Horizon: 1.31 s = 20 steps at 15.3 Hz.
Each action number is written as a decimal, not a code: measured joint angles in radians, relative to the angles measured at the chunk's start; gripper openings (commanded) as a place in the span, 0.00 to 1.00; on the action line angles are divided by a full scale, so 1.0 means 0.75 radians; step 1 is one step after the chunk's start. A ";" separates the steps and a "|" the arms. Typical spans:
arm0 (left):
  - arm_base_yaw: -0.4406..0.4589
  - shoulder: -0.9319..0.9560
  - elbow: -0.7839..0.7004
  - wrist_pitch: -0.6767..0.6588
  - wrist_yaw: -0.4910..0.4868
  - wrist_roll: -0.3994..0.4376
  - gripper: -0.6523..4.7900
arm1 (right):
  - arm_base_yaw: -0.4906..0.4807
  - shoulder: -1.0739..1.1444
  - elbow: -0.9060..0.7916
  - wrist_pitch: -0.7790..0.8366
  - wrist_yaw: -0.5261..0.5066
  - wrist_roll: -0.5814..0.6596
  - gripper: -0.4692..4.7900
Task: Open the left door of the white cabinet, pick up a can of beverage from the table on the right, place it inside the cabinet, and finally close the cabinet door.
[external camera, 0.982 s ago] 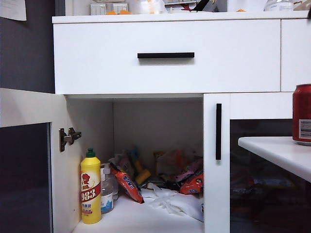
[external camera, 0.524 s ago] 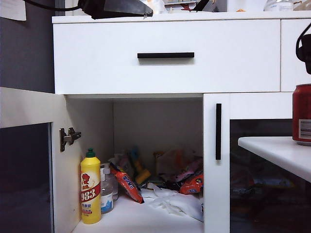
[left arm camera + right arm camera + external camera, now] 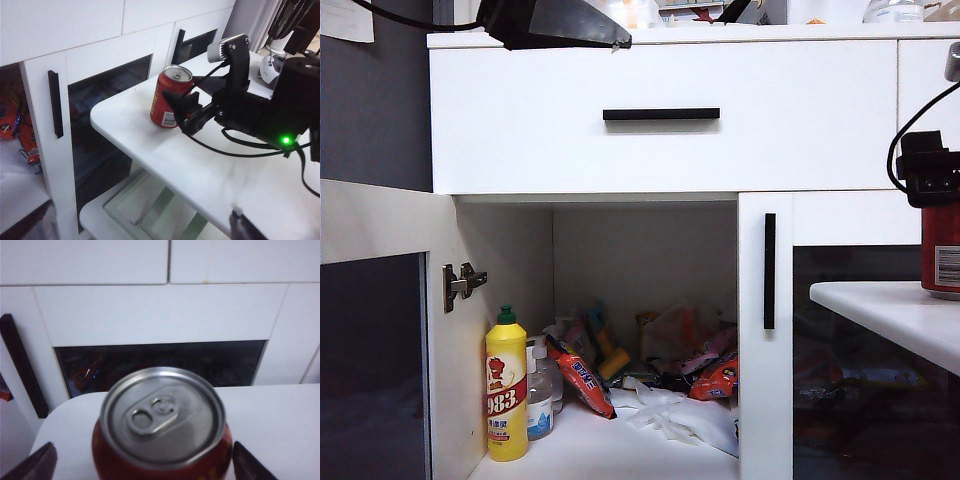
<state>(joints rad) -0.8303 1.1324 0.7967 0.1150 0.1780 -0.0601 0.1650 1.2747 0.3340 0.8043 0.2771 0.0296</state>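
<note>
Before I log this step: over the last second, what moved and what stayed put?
The right end effector came down from above into the exterior view, open around the can of beverage, not yet gripping. The left arm entered along the cabinet top. The can, table, open left door and yellow bottle stayed put.

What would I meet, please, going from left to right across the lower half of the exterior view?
The left door, swung open → yellow bottle → snack packets → closed right door's black handle → the table carrying the can of beverage, with the open right gripper at it.
</note>
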 measured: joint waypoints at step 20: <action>0.000 0.001 -0.001 -0.090 -0.003 -0.001 1.00 | -0.052 0.201 0.005 0.260 0.020 0.004 0.86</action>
<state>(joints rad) -0.8303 1.1328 0.7963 0.0479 0.1757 -0.0605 0.1261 1.4258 0.3374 0.9997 0.2924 0.0326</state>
